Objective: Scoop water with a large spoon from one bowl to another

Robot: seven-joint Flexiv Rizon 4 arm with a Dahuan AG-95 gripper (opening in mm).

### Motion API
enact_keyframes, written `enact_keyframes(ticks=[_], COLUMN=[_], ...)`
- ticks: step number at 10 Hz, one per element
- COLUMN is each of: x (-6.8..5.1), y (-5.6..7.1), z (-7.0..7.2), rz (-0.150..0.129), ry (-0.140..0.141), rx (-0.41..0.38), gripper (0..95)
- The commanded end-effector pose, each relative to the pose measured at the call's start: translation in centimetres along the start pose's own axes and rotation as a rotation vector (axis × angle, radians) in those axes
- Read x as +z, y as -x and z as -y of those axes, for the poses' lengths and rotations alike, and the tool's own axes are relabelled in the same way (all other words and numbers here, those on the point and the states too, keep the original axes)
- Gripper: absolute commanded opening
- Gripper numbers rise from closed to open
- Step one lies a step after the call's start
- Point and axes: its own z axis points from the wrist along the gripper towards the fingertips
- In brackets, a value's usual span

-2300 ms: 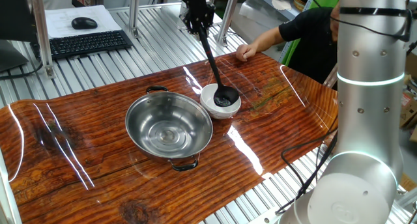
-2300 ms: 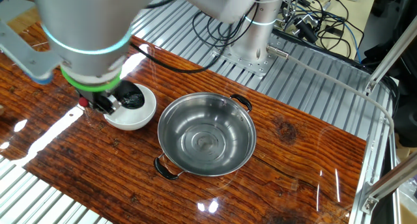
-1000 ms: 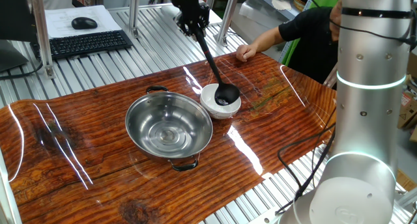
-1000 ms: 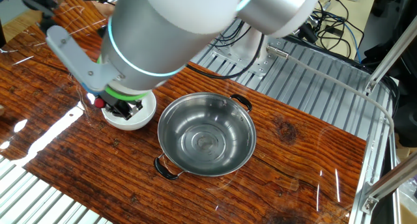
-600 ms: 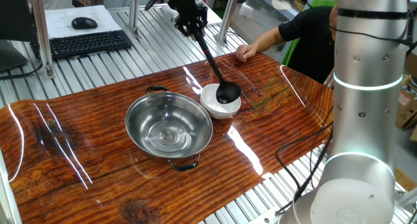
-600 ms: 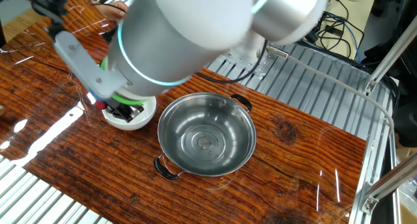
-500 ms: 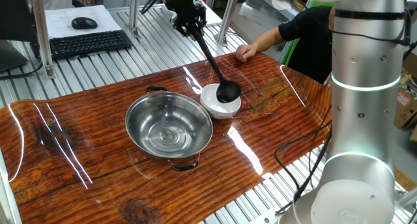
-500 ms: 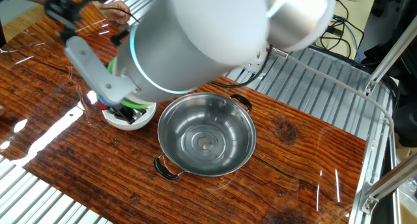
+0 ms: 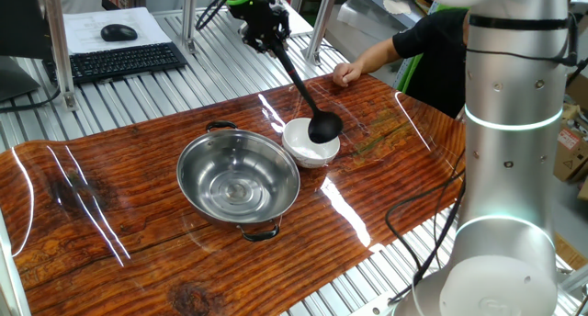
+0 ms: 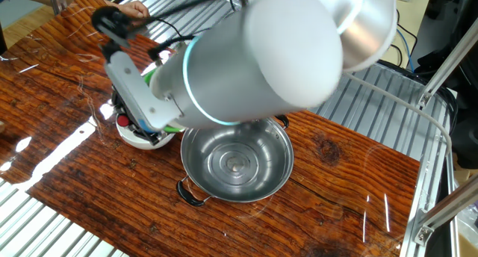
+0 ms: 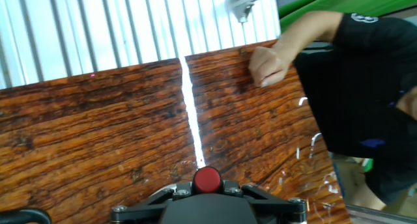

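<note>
My gripper [image 9: 267, 39] is shut on the top of the large spoon's thin handle, high over the table's far edge. The black large spoon [image 9: 299, 84] slants down to the right. Its cup [image 9: 323, 128] hangs just above the small white bowl [image 9: 305, 152], over its right rim. The wide steel bowl [image 9: 239, 176] stands to the left of the white bowl, almost touching it. In the other fixed view the arm hides the spoon and most of the white bowl [image 10: 142, 139]; the steel bowl [image 10: 237, 161] mostly shows. I cannot make out water in either bowl.
A person's hand [image 9: 347, 73] rests on the far table edge, right of the gripper; it also shows in the hand view [image 11: 267, 64]. A keyboard [image 9: 119, 61] and mouse lie behind the table at left. A black cable [image 9: 423, 215] crosses the right end.
The spoon's cup has risen out of the white bowl to just above its rim. The gripper has turned. In the other fixed view the arm has swung right.
</note>
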Motion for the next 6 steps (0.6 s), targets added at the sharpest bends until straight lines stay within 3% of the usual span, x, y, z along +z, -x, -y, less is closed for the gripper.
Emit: enact_keyframes(ticks=[1, 6], x=[-0.14, -0.47], y=[0.02, -0.24], z=[-0.05, -0.29], rz=[-0.001, 0.013], ry=[-0.018, -0.099], rx=[0.007, 0.034], gripper=[0.0, 0.0])
